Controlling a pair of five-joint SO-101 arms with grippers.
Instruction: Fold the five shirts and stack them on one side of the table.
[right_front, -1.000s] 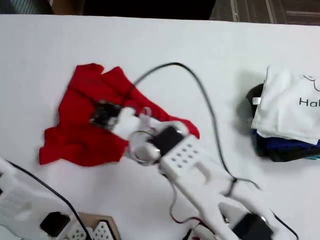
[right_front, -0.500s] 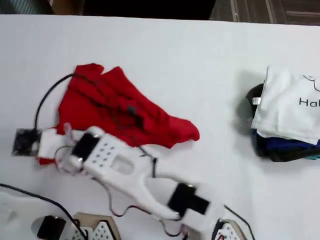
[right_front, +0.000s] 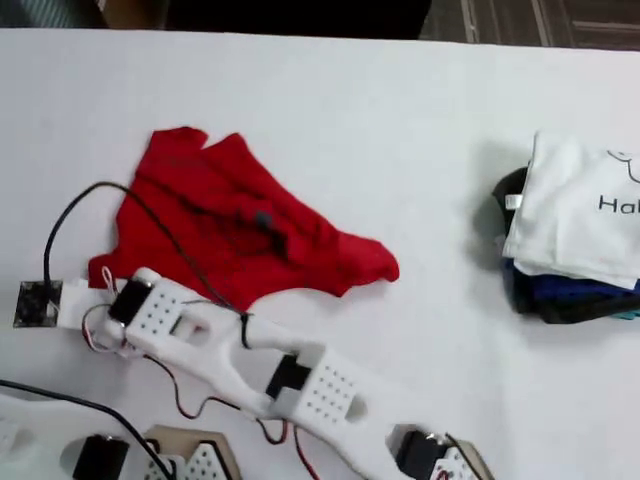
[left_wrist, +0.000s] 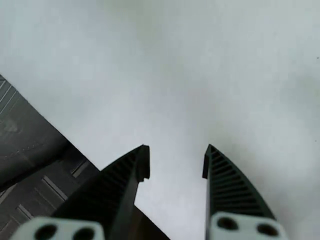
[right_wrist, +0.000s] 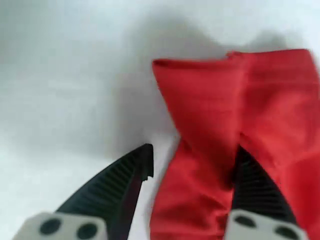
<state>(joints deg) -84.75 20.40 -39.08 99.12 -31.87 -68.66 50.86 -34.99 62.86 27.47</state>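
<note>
The right arm (right_front: 200, 335) has swung from the middle of the red shirt (right_front: 230, 220) across to its near left corner, lying lower over the counter (right_front: 400, 100). Its right pincer (right_wrist: 192, 160) now straddles that corner, jaws apart.

right arm (right_front: 335, 390): white shell, perforated panels, black motors | cables (right_front: 100, 186): black loop, red wires | fingers (right_wrist: 125, 180): black, ribbed, white holed bases

Folded stack (right_front: 575, 215) cut off at the right edge — a red shirt (right_front: 230, 225) corner hidden under the right arm (right_front: 200, 335)
</note>
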